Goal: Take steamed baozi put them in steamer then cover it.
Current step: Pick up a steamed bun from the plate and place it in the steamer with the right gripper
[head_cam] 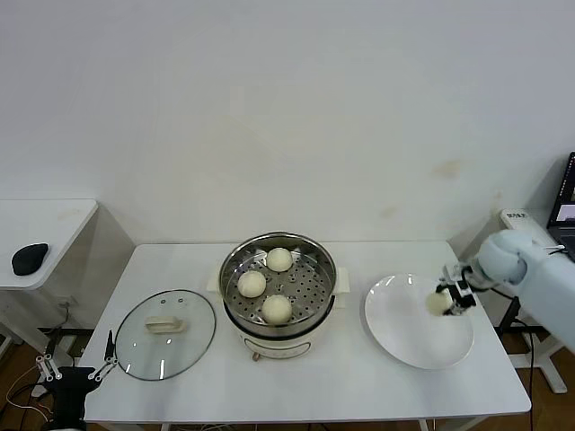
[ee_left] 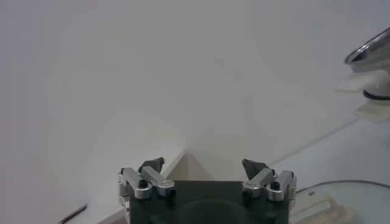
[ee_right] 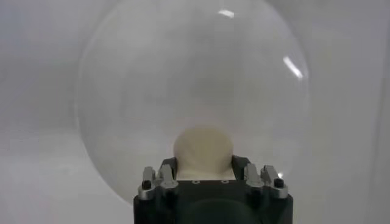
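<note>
The steamer [head_cam: 279,316] stands at the table's middle with three cream baozi on its perforated tray: one at the back [head_cam: 279,259], one at the left [head_cam: 252,284], one at the front [head_cam: 277,309]. The glass cover [head_cam: 166,333] lies flat on the table left of it. My right gripper [head_cam: 443,301] is shut on the fourth baozi [head_cam: 438,302] over the right part of the white plate [head_cam: 404,328]; the wrist view shows the bun [ee_right: 203,148] between the jaws above the plate [ee_right: 152,91]. My left gripper [head_cam: 77,365] is open and empty, raised well above table height by the table's front left corner.
A second white table [head_cam: 45,220] with a dark object [head_cam: 30,258] stands at the far left. A dark screen [head_cam: 566,202] and white stand are at the far right. The steamer's rim [ee_left: 372,52] shows at the edge of the left wrist view.
</note>
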### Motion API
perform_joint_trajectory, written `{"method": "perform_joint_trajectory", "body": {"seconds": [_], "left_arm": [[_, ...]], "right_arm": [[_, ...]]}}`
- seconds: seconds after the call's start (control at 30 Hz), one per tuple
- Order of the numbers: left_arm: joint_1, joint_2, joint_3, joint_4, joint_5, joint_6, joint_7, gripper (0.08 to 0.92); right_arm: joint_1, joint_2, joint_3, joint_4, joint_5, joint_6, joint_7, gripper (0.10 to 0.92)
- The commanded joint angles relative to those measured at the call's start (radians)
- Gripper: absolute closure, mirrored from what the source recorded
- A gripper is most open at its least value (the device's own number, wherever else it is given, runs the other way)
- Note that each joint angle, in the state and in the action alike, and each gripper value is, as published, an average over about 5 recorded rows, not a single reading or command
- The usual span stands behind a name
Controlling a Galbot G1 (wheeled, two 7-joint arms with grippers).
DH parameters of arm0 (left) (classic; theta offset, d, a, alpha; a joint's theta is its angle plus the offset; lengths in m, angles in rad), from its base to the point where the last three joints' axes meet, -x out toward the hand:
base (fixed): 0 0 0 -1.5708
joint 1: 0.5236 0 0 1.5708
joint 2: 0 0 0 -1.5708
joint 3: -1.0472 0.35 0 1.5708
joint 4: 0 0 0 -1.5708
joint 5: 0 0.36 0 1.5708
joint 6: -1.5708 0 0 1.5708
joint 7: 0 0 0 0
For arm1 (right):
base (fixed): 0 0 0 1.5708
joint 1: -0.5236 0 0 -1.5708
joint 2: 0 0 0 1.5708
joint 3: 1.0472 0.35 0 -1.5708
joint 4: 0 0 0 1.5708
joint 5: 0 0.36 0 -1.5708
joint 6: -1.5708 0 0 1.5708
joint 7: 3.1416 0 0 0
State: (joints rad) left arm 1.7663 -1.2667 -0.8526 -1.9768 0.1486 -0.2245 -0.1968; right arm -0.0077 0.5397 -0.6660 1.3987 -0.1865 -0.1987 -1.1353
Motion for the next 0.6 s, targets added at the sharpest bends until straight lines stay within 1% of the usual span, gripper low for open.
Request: {"method": "perform_joint_trajectory", "body": {"seconds": [0.03, 0.13, 0.27, 0.43, 0.6], "left_arm": [[-0.015, 0.009, 0.012, -0.003, -0.002, 0.006, 0.004, 0.177], [-0.023, 0.012, 0.018, -0.004, -0.002, 0.011, 0.006, 0.177], [-0.029, 0.012, 0.026, -0.002, -0.002, 0.013, 0.005, 0.177], [-0.029, 0.007, 0.027, 0.001, -0.003, 0.011, 0.003, 0.177], [-0.024, -0.003, 0.026, -0.001, -0.004, 0.009, 0.001, 0.177]], "right_arm": [[0.549, 0.034, -0.38, 0.168, 0.269, -0.092, 0.009, 0.463], [0.651, 0.11, -0.479, 0.201, 0.346, -0.139, 0.053, 0.458], [0.698, 0.227, -0.542, 0.23, 0.434, -0.234, 0.125, 0.451], [0.689, 0.357, -0.575, 0.239, 0.568, -0.345, 0.198, 0.444], [0.641, 0.458, -0.581, 0.207, 0.632, -0.412, 0.255, 0.44]]}}
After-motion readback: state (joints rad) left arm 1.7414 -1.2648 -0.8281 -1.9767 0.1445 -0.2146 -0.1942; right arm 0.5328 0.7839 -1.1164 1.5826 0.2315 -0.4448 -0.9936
